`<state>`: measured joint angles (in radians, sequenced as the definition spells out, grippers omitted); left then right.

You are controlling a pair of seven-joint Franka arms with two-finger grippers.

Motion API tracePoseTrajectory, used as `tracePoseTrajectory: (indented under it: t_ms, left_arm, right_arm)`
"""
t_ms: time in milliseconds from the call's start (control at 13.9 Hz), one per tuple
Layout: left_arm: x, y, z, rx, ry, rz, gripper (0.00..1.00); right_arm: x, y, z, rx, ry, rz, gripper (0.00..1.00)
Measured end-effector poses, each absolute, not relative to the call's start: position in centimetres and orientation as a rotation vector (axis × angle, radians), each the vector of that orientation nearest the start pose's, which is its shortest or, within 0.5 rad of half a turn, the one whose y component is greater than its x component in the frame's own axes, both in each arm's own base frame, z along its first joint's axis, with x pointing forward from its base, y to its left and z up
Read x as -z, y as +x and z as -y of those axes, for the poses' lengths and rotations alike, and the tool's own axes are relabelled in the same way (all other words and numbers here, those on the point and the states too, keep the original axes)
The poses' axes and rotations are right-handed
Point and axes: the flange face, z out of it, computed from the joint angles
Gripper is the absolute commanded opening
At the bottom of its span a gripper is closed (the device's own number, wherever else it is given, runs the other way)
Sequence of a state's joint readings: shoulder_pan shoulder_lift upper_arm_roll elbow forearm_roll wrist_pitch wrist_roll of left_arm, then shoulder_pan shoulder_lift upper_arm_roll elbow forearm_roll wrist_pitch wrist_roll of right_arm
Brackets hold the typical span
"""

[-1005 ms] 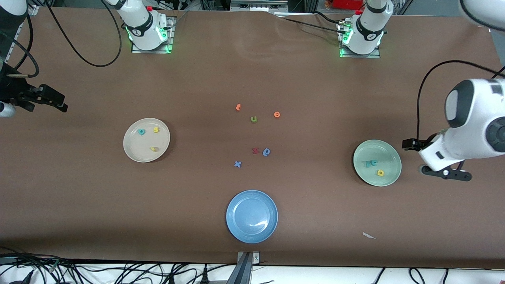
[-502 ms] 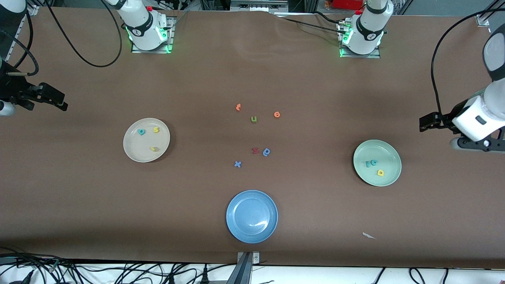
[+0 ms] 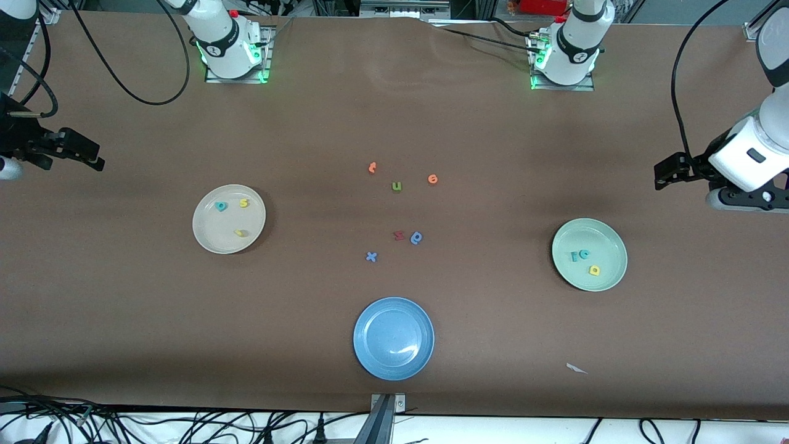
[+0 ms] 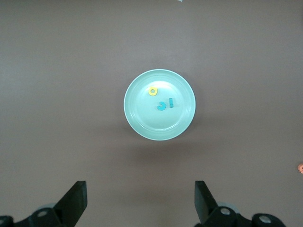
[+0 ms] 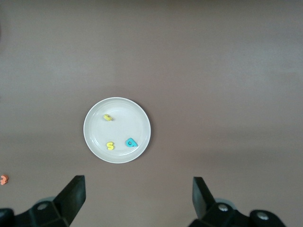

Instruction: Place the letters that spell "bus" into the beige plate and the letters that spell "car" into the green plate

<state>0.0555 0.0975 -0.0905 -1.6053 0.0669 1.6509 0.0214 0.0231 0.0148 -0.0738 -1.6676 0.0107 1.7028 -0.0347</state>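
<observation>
Looks done: teal b (image 3: 221, 206), yellow s (image 3: 245, 202) and yellow u (image 3: 240, 233) sit in the beige plate (image 3: 209, 240), teal c (image 3: 584, 253), teal r (image 3: 574, 256) and yellow a (image 3: 594, 270) in the green plate (image 3: 610, 280); left claw (image 4: 140, 202) and right claw (image 5: 138, 201) both spread, empty, over the desk (image 3: 493, 345) ends.

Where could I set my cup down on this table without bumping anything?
The blue plate is bare. Open brown table lies between the beige plate and the middle letter cluster, and between that cluster and the green plate. The cluster is crowded.
</observation>
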Motion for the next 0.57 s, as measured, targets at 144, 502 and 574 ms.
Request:
tracePoseTrajectory:
  t_ms: [144,502,574]
  left_arm:
    - [-56.3,58.1,0.7,-0.075,-3.096,-0.072,1.00]
    - [-56.0,57.9,-0.7,-0.088,-3.117,-0.027,1.00]
    - [-56.0,57.9,-0.7,-0.088,-3.117,-0.027,1.00]
  right_arm:
    - [-58.2,56.7,2.8,0.033,-3.133,-0.028,1.00]
    - [-58.2,56.7,2.8,0.032,-3.133,-0.028,1.00]
    - [-58.2,56.7,2.8,0.032,-3.133,-0.029,1.00]
